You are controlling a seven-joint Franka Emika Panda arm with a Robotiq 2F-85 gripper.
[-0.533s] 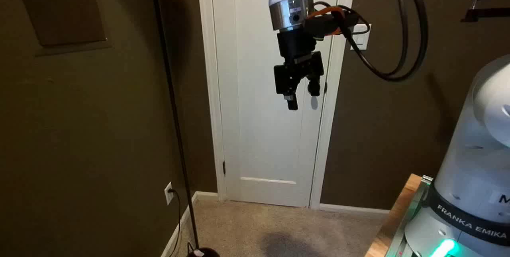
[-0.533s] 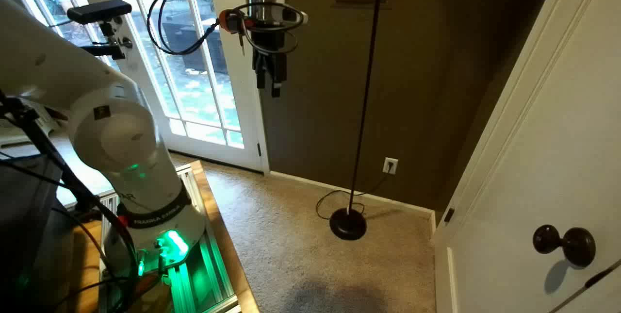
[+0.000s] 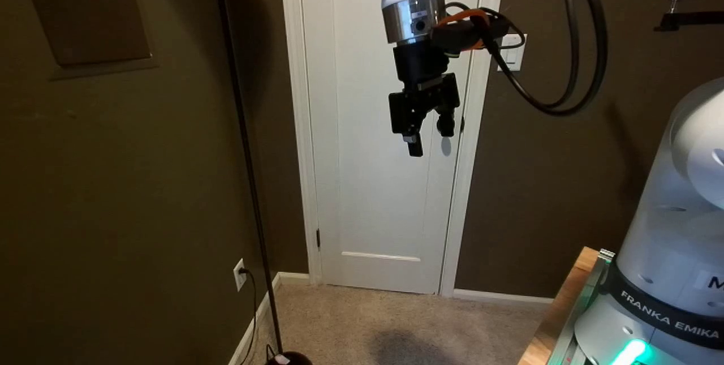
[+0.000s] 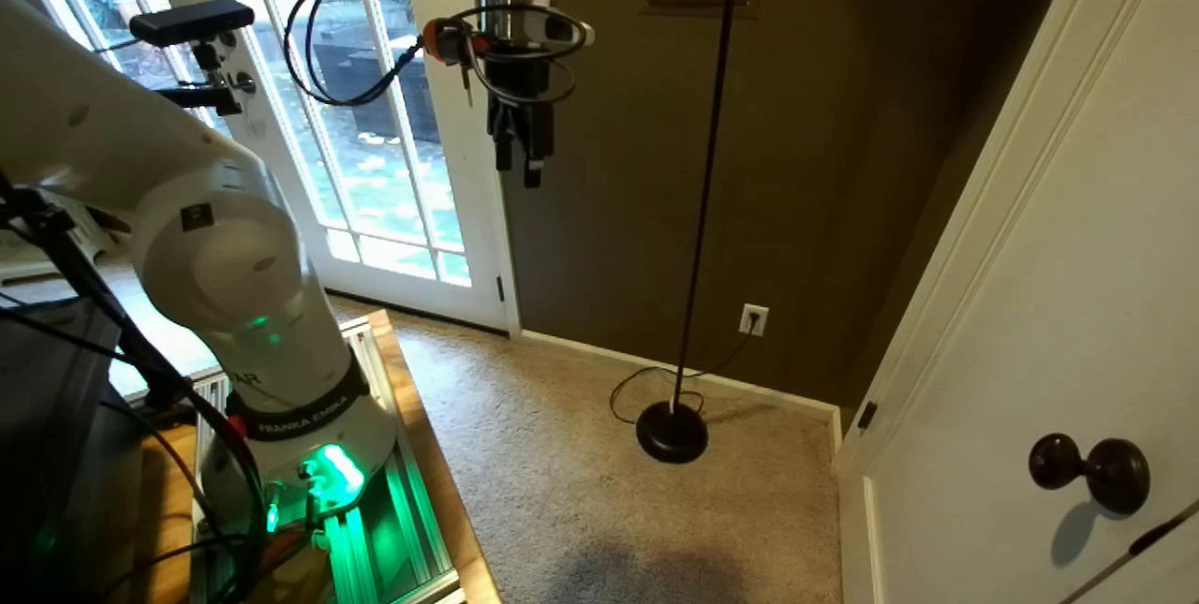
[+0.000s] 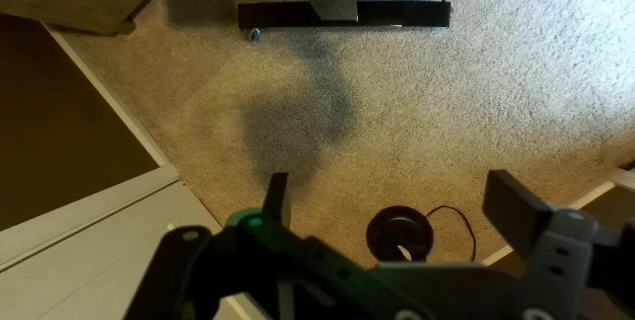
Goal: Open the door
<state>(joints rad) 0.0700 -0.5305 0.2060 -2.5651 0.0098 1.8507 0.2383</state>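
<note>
The jaws hang spread wide, facing down at the carpet (image 5: pixel 421 111). In an exterior view the white door (image 3: pixel 379 201) stands shut behind them, its dark knob (image 4: pixel 1056 461) showing right beside them. Between jaws and door, in an exterior view, I see a black floor lamp (image 4: pixel 673 435). Lower, off to their side, a wooden worktop (image 4: pixel 429 454) bears the arm (image 4: pixel 229 272).
</note>
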